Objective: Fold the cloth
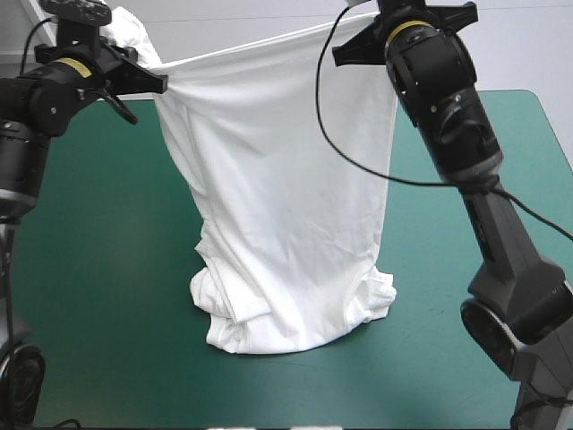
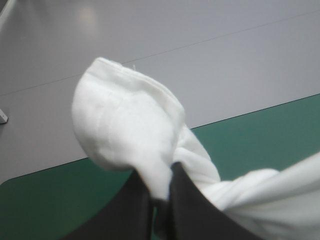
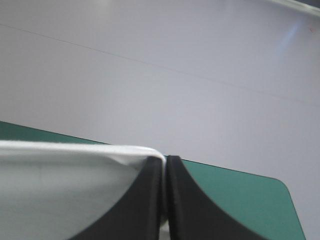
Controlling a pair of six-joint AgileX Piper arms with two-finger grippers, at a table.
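The white T-shirt hangs stretched between both raised arms, its top edge taut and its lower part bunched on the teal-green table. My left gripper is shut on the T-shirt at one upper corner; a wad of white cloth bulges past its black fingers. My right gripper is shut on the T-shirt at the other upper corner, where the taut hem runs into the closed fingers.
The crumpled lower end of the shirt rests near the table's middle. Bare teal-green cover lies on both sides of it and toward the near edge. The table's far right corner shows beyond the right gripper.
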